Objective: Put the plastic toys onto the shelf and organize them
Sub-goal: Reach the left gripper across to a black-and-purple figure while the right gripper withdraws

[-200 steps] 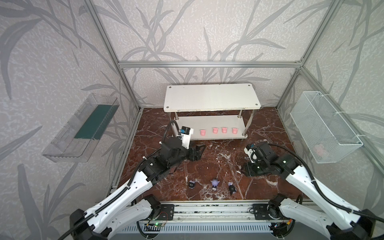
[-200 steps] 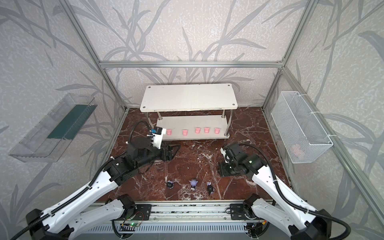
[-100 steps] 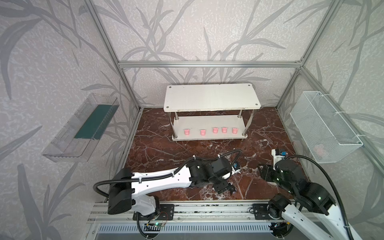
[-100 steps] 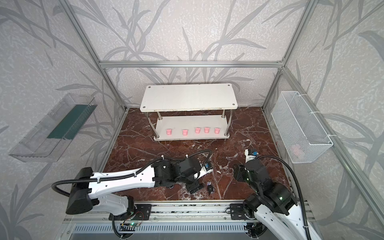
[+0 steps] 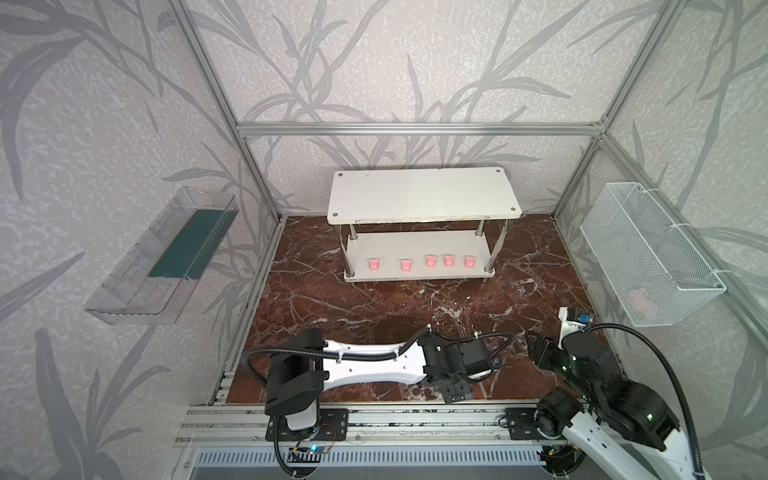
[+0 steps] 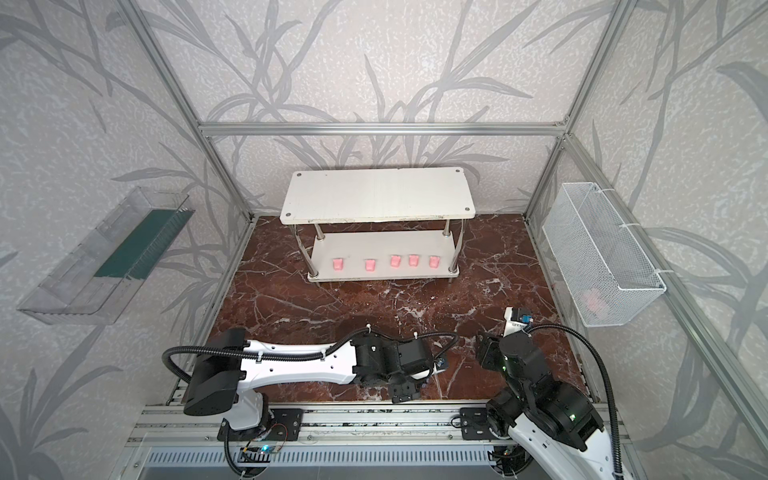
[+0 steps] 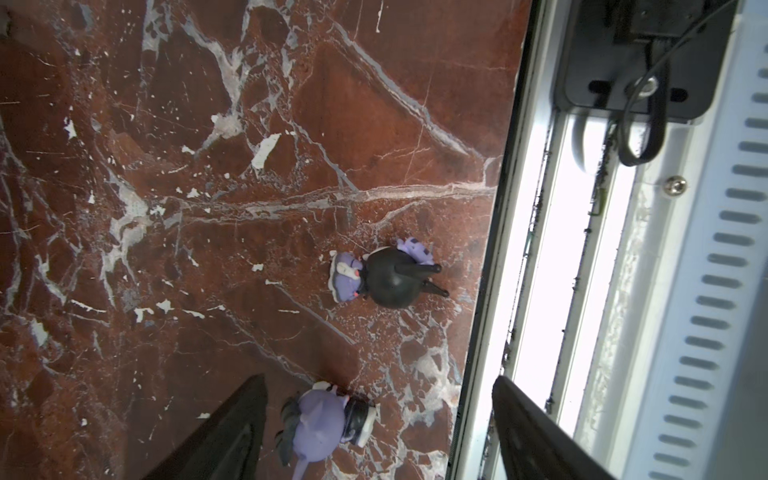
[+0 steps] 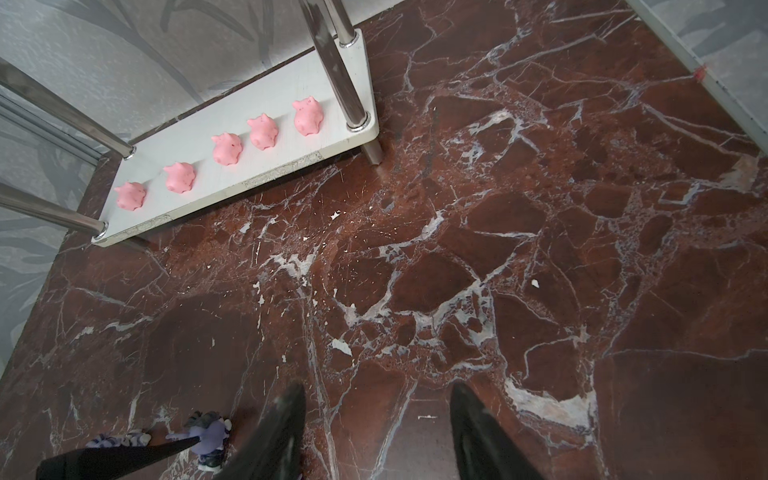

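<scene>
Lilac figurine (image 7: pixel 320 424) beneath jaws of parted left end effector (image 7: pixel 379 378); right end effector (image 8: pixel 377 386) parted, empty

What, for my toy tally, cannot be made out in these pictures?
- Floor figurines: both top views, hidden under the left gripper and arm.
- Lilac-and-white thing: right wrist view, mostly behind a left finger; identity unclear.
- Pink thing in the wire basket: both top views, blurred by mesh.
</scene>
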